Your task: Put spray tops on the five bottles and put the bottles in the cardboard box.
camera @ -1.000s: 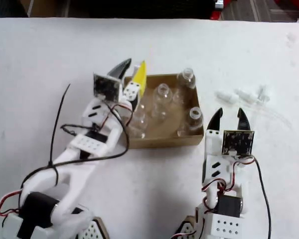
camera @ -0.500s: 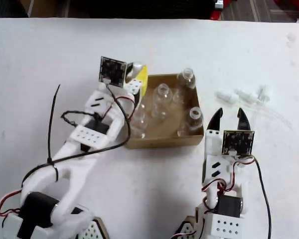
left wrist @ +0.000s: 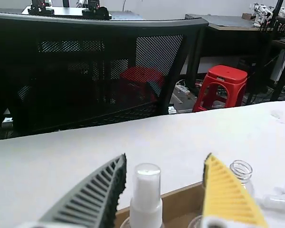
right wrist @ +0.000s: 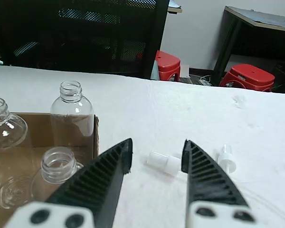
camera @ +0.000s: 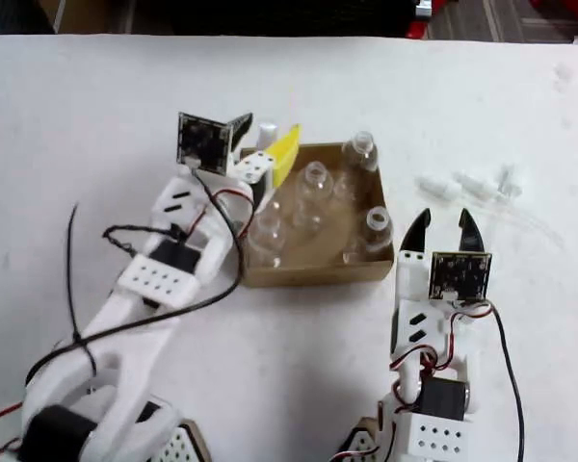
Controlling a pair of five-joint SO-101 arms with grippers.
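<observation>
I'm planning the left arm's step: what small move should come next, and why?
Probably draw the left pincer back from the white plastic spray top: its grey and yellow fingers stand open either side of it, no longer gripping.

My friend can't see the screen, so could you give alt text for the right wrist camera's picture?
The right gripper, its two black fingers apart, hangs over a white table with loose white spray tops lying just beyond it. Beside it, uncapped clear bottles stand in a cardboard box.
</observation>
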